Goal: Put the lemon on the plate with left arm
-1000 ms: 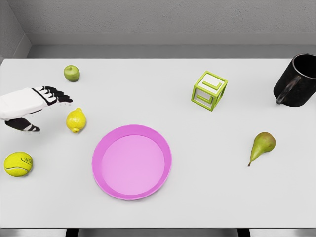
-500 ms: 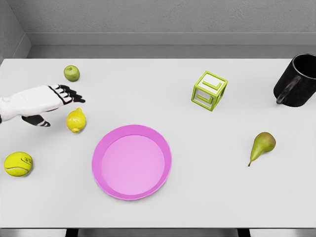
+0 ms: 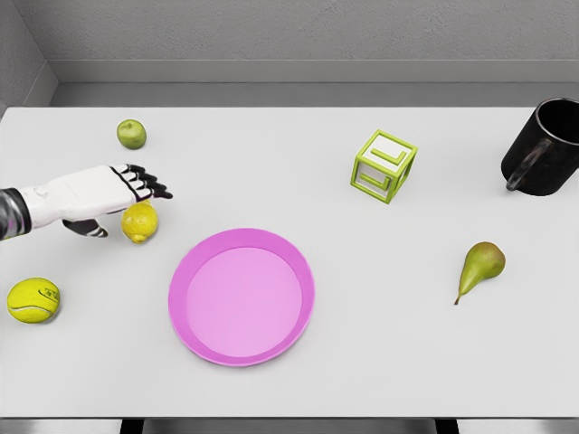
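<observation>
Nearest the camera, a shallow round pink plastic plate [image 3: 242, 296] with a raised rim lies flat on the smooth matte white tabletop [image 3: 298, 380], holding nothing. To its left, near the table's left edge, sits a fuzzy yellow-green tennis ball [image 3: 33, 300]. To the right of the plate, well apart, a green-brown pear [image 3: 479, 268] lies on its side, its thin stem pointing toward the near left.

Farther back on the left, the small glossy yellow lemon [image 3: 139, 221] with a nubbed end rests on the tabletop just beyond the plate's upper-left rim, not touching it. The white left hand [image 3: 95, 197] comes in from the left edge with its black-tipped fingers [image 3: 147, 183] extended and loosely spread, grasping nothing. The fingers reach over the lemon's far top, partly overlapping it; the dark thumb hangs at the fruit's left side. Whether any of them touches the peel cannot be told.

Beyond the middle of the table stands a lime-green and white hollow-framed cube [image 3: 384, 165], flat on one face and turned a little. At the far left sits a small round green apple [image 3: 131, 134], and at the far right edge a glossy black mug [image 3: 545, 148] with its handle facing left.
</observation>
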`<state>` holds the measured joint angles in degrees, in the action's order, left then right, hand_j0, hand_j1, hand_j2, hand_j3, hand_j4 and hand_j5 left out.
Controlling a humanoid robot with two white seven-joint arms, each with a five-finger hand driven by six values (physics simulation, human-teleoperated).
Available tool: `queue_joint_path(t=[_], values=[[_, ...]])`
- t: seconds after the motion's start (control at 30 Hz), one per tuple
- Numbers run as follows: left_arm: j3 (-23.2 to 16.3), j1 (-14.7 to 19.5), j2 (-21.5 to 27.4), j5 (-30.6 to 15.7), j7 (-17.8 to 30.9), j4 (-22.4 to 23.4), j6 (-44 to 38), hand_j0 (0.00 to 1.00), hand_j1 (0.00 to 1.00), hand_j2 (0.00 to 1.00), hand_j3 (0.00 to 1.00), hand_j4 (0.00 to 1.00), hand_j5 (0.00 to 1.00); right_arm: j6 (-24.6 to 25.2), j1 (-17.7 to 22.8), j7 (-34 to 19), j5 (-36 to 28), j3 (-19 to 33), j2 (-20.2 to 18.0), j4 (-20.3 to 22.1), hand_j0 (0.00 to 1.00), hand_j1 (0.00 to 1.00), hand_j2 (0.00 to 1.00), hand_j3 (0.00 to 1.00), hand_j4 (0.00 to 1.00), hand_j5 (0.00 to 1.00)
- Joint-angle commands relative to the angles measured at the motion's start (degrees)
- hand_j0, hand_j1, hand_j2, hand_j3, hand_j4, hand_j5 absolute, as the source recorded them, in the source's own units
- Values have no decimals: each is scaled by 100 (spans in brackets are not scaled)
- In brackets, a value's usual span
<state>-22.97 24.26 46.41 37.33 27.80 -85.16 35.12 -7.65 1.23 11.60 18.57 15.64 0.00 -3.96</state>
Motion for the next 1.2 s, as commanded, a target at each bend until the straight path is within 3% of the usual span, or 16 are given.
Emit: queue_joint_path(t=[0.0,0.13,0.2,0.37,0.63,1.1,1.17], values=[[-6,0,-62,81,-3,0,-12,100,100,100,100,100,100,0,0,0,-3,1,0,0,100,100,100,100,100,100],[-67,0,-89,177,-3,-1,-12,100,100,100,100,100,100,0,0,0,-3,1,0,0,100,100,100,100,100,100],[-68,0,-159,266,-3,-9,-12,93,93,93,93,93,93,0,0,0,-3,1,0,0,100,100,100,100,100,100],[-103,0,-150,336,-3,-27,-12,86,86,86,86,86,86,0,0,0,-3,1,0,0,100,100,100,100,100,100],[-287,-18,-142,389,-11,-45,-12,87,87,87,87,87,87,0,0,0,-3,1,0,0,100,100,100,100,100,100],[-208,0,-89,485,-11,96,-12,86,86,86,86,86,86,0,0,0,-3,1,0,0,100,100,100,100,100,100],[-208,0,-89,477,-11,87,-12,79,79,79,79,79,79,0,0,-9,-3,1,0,0,100,100,100,100,100,100]])
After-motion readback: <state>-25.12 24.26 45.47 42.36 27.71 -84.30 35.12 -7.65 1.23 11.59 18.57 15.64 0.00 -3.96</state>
